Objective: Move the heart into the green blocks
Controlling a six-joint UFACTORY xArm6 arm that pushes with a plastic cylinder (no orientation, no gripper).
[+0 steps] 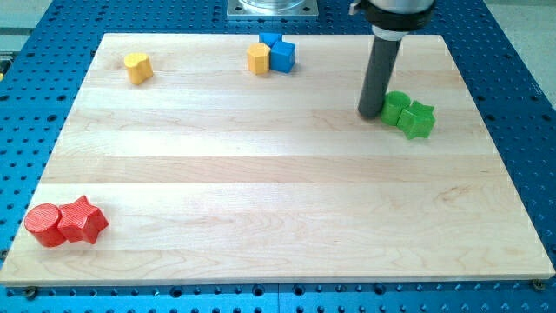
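Red blocks [62, 224] sit far off; my tip [371, 113], a jawless tool gripping nothing, crowds the green blocks [408, 114] and may scatter them before fetching the yellow heart [137, 67].

surface: pale wooden board [261, 174], planks laid side to side, seams seen | surround: blue perforated metal bench [521, 104] shown on all sides | 12 o'clock: grey metal mounting plate [273, 8] | light: even, soft shadows cast
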